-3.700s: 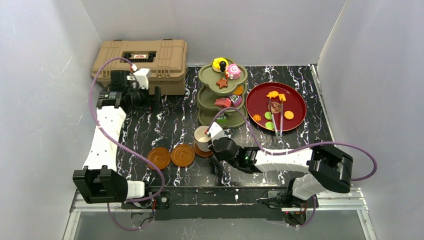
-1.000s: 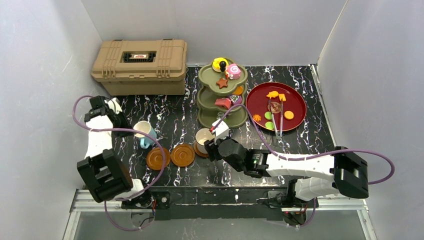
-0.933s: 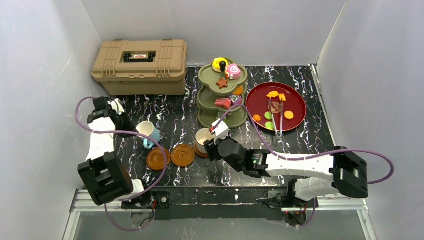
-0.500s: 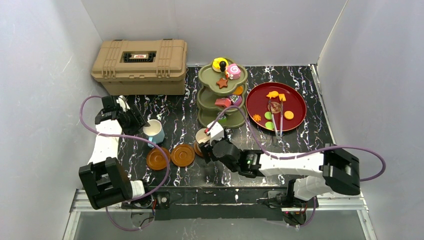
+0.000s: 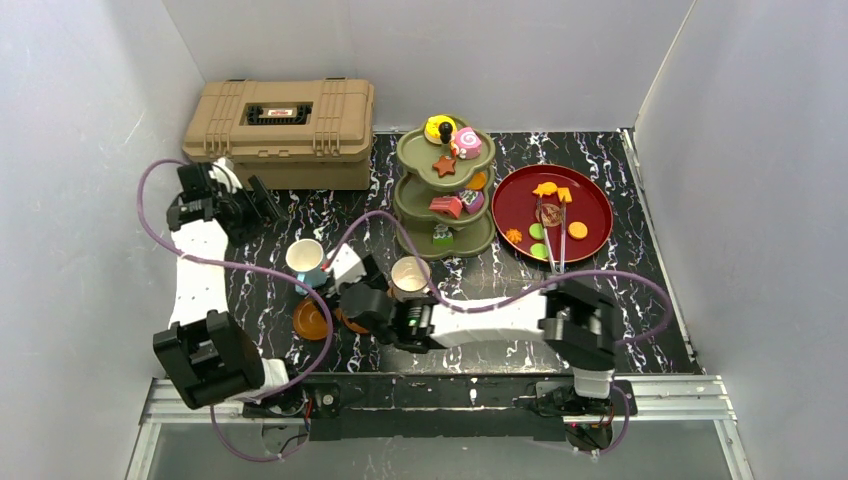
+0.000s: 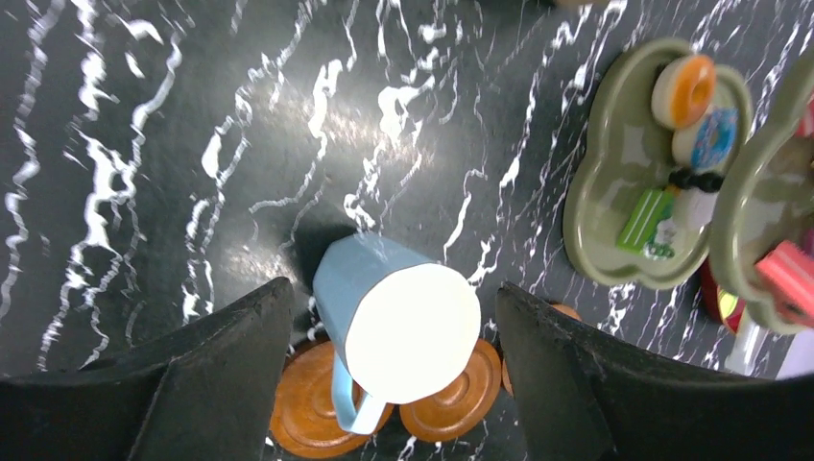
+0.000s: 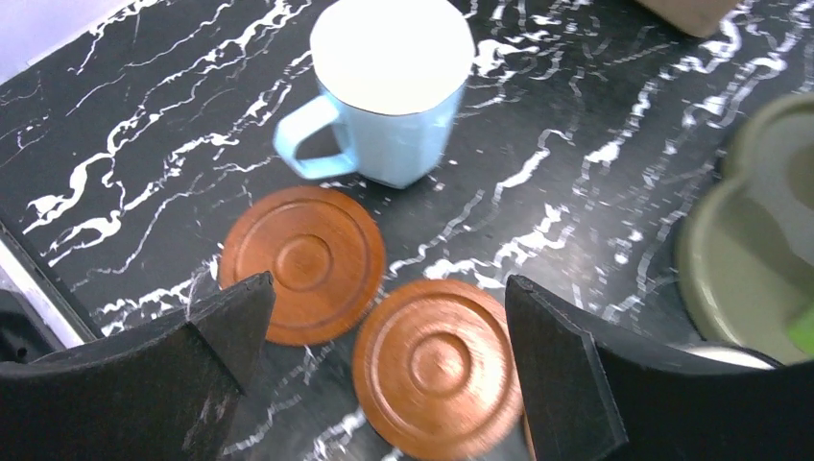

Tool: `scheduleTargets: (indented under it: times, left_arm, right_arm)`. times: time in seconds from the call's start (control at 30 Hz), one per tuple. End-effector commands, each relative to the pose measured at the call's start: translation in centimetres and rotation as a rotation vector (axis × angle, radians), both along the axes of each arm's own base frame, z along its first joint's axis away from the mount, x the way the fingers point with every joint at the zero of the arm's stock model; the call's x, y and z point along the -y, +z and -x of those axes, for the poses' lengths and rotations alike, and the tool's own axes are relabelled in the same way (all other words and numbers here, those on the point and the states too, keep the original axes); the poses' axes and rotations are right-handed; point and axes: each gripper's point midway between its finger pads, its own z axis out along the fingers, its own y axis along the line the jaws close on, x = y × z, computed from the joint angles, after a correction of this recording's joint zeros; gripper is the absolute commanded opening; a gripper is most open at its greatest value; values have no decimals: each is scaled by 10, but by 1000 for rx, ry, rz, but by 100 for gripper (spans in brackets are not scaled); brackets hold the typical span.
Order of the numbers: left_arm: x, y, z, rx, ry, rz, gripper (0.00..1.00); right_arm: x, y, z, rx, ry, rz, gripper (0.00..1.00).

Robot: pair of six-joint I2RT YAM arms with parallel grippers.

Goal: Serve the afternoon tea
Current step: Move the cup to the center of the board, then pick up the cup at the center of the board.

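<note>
Right claw (image 7: 386,283), jaws wide apart and empty, hangs directly over two brown saucers (image 7: 302,264) lying side by side on the tabletop (image 7: 576,125). Just beyond them stands the white-and-blue cup (image 7: 394,86), upright, faceted and empty. Left claw (image 6: 392,291), likewise apart, hovers to the left of that cup without touching it. Pairing cup with saucer seems in hand, calling next for a grip on the cup.

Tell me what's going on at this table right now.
Tea is being laid out. The left gripper hangs open to the left of the white-and-blue cup, which stands upright on the table just behind two wooden saucers, on neither. The right gripper, open and empty, hovers over those saucers. The white mug stands by the three-tier stand of toy pastries.
</note>
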Motion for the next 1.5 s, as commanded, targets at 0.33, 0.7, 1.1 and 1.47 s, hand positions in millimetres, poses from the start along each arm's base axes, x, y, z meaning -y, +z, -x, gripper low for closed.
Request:
scheduleTargets:
  times: [0.33,0.7,1.1,1.47]
  left_arm:
    - [-64,31,-13,16,49,34,76]
    - [-73,31,-11,25,42,38,76]
    - [-68,31,-7,45,29,44,74]
    - [-67,38,-7,75,17,29,74]
  right_arm:
    - [-95,-49,-14,-2,-73,-53,98]
    - [-118,-55,-34,23,-203,-141,98]
    - [-45,-45,-80,57,-388,-115,86]
    - [-51,-26,-76,111,-249,-98,83]
